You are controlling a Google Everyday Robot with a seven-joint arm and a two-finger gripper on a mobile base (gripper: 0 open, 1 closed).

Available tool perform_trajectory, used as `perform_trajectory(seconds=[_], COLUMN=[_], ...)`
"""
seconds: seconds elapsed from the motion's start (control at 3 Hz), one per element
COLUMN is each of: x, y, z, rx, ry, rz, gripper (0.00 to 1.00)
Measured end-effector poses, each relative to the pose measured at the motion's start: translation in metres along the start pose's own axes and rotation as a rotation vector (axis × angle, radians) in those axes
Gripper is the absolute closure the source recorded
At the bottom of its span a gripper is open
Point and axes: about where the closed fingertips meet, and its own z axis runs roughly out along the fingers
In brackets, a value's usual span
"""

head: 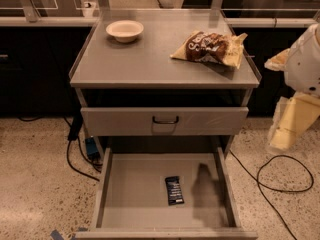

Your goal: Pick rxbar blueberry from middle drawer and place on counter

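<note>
The rxbar blueberry (174, 190) is a small dark navy bar lying flat on the floor of the open middle drawer (130, 194), a little right of its centre. The drawer is pulled out at the bottom of the cart. The counter (150, 59) is the cart's flat grey top. My gripper (292, 122) is the pale cream and white shape at the right edge of the view. It hangs beside the cart at about top-drawer height, well above and to the right of the bar. It holds nothing that I can see.
A white bowl (124, 30) sits at the counter's back left and a brown-and-yellow chip bag (210, 47) at its back right. The top drawer with a dark loop handle (165, 120) is closed. Black cables (280, 184) lie on the floor on both sides.
</note>
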Motion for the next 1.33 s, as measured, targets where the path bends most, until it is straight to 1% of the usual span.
perform_trajectory(seconds=[0.33, 0.67, 1.0, 1.33], x=[0.007, 0.016, 0.025, 0.029], y=[0.016, 0.030, 0.042, 0.050], z=[0.040, 0.092, 0.143, 0.184], rx=[-0.014, -0.022, -0.038, -0.053], ry=[-0.019, -0.034, -0.038, -0.050], rz=[0.021, 0.053, 0.080, 0.090], gripper=[0.00, 0.00, 0.00, 0.00])
